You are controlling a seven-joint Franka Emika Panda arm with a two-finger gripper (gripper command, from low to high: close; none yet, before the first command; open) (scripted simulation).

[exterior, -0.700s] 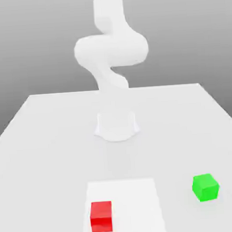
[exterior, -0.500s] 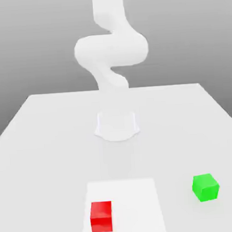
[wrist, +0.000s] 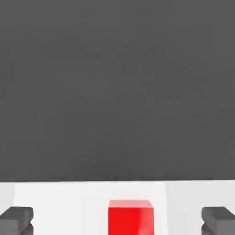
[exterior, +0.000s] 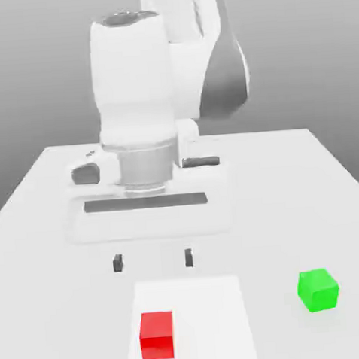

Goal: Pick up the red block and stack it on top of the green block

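- Gripper: open, 2 fingertips set wide apart, nothing held between them.
- Gripper position: raised over the desk, above and behind the red block as seen in the exterior view; pointing downward.
- Red block: 1 unit, resting on the white square, near that square's edge on the exterior view's left. Not touched by the gripper.
- Green block: 1 unit, resting directly on the desk, off the white square, toward the exterior view's right. Turned at an angle relative to the red block.
- Block spacing: the 2 blocks stand well apart; stacking not yet done.
- Hand view: red block located between the 2 fingertips, with clearance on both sides.
- Arm: bent forward over the desk, hand level.
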